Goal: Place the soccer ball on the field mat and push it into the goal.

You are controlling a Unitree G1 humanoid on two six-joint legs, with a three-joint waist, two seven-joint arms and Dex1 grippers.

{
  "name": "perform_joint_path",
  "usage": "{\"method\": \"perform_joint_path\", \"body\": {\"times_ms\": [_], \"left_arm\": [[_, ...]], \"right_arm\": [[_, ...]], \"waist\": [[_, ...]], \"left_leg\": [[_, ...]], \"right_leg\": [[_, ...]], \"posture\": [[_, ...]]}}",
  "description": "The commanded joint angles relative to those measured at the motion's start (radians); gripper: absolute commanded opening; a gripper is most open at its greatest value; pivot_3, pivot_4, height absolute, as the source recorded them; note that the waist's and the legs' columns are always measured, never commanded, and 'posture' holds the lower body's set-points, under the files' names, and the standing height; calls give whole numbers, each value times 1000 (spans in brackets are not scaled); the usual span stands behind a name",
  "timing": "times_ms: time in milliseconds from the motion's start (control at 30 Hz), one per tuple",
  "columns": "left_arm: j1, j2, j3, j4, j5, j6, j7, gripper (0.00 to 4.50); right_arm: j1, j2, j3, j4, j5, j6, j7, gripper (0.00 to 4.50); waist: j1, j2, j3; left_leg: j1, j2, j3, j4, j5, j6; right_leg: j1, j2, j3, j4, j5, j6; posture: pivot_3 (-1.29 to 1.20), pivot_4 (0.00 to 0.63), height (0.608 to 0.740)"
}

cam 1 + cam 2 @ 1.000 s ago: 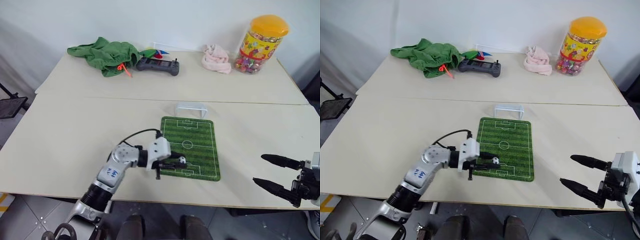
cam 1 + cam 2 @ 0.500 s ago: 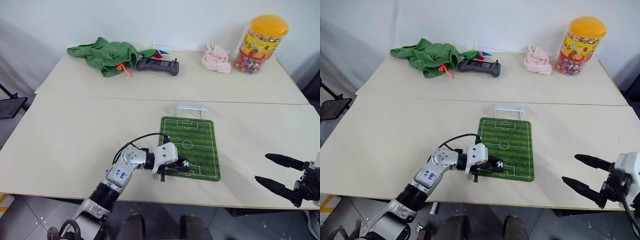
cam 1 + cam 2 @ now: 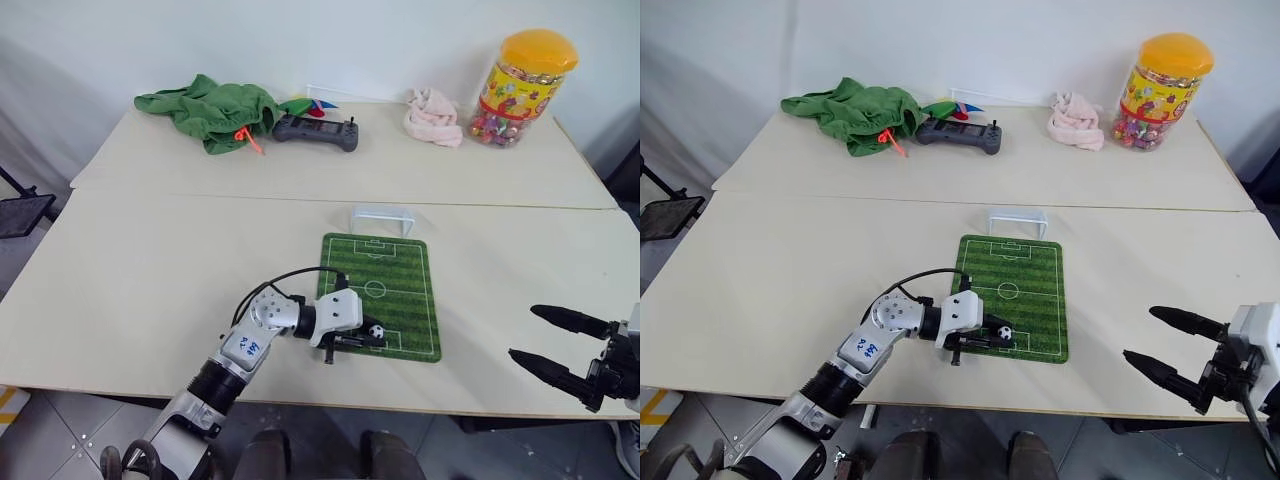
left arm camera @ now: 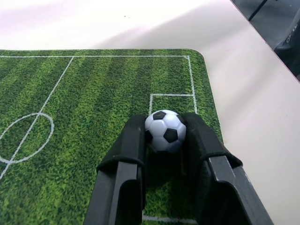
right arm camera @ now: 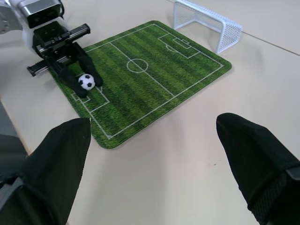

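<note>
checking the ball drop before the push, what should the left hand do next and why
Probably open the left hand a little more and ease it back. The soccer ball sits between its fingers, low over the field mat in the near penalty box, so the placing looks nearly done. Once free, the ball can be pushed up the mat to the goal at the far end.

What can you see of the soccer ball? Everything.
The soccer ball is tiny, white with black pentagon patches, and looks smooth and hard. It sits between the two black fingers of the left gripper, which touch it on both sides. It is low over the near end of the field mat, at the near penalty box lines; whether it rests on the mat cannot be told.
</note>
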Motion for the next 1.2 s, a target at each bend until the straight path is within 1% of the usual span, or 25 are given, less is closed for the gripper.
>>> {"method": "perform_joint_path", "body": {"times_ms": [33, 267, 300, 433, 533, 633, 700, 767, 900, 1000, 1033, 1133, 1200], "left_arm": [[-12, 0, -14, 11, 16, -6, -10, 2179], [-31, -2, -6, 25, 16, -15, -8, 4369], [-33, -3, -3, 25, 13, -13, -7, 4456], [-38, -6, 8, 23, 5, -10, -3, 4456], [-48, -5, 27, 13, -11, -48, -7, 4456], [-52, -1, 73, -48, -87, -61, -49, 4456], [-45, 12, 96, -103, -127, -28, -65, 4058], [-41, 30, 118, -155, -155, 18, -72, 3542], [-12, 72, 110, -260, -202, 57, -125, 2255], [30, 106, 83, -345, -231, 120, -156, 1274], [44, 117, 69, -367, -233, 139, -165, 915], [67, 137, 28, -401, -221, 167, -177, 26], [72, 141, -6, -408, -205, 187, -180, 7]], "right_arm": [[-9, -6, -22, -7, 2, 3, -11, 4500], [-27, -8, -10, -2, -6, 7, -24, 4500], [-29, -9, -8, -2, -8, 8, -25, 4500], [-41, -10, -6, 3, -13, 13, -27, 4500], [-48, -10, -9, 5, -13, 14, -21, 4500], [-45, -12, -20, 7, -10, 9, -6, 4500], [-47, -16, -25, 9, -10, 10, -4, 4500], [-58, -20, -24, 16, -13, 10, -5, 4500], [-54, -15, -29, 18, -11, 5, 6, 4500], [-34, -3, -46, 12, 7, -14, 51, 4500], [-28, 1, -53, 11, 15, -22, 68, 4500], [-5, 10, -75, 8, 34, -50, 116, 4500], [28, 26, -96, 3, 39, -79, 151, 4500]], "waist": [[0, 0, 0], [0, 0, 0], [0, 0, 0], [0, 0, 0], [-1, 0, 0], [-1, 0, 0], [-1, 0, 0], [-1, 0, 0], [-1, 0, 0], [-1, 0, 0], [-1, 0, 0], [-1, 0, 0], [0, 0, 0]], "left_leg": [[0, 0, 0, 0, 0, 0], [0, 0, 0, 0, 0, 0], [0, 0, 0, 0, 0, 0], [0, 0, 0, 0, 0, 0], [0, 0, 0, 0, 0, 0], [0, 0, 0, 0, 0, 0], [0, 0, 0, 0, 0, 0], [0, 0, 0, 0, 0, 0], [0, 0, 0, 0, 0, 0], [0, 0, 0, 0, 0, 0], [0, 0, 0, 0, 0, 0], [0, 0, 0, 0, 0, 0], [0, 0, 0, 1, 0, 0]], "right_leg": [[0, 0, 0, 0, 0, 0], [0, 0, 0, 0, 0, 0], [0, 0, 0, 0, 0, 0], [0, 0, 0, 0, 0, 0], [0, 0, 0, 0, 0, 0], [0, 0, 0, 1, 0, 0], [0, 0, 0, 1, 0, 0], [0, 0, 0, 1, 0, 0], [0, 0, 0, 2, 0, 1], [0, 0, 0, 2, 0, 1], [0, 0, 0, 2, 0, 1], [0, 0, 0, 2, 0, 1], [0, 0, 0, 2, 0, 0]], "posture": [[0, 150, 740], [0, 150, 740], [0, 150, 740], [0, 150, 740], [0, 150, 740], [0, 150, 740], [0, 150, 740], [0, 150, 740], [0, 150, 740], [0, 150, 740], [0, 150, 740], [0, 150, 740], [0, 150, 740]]}}
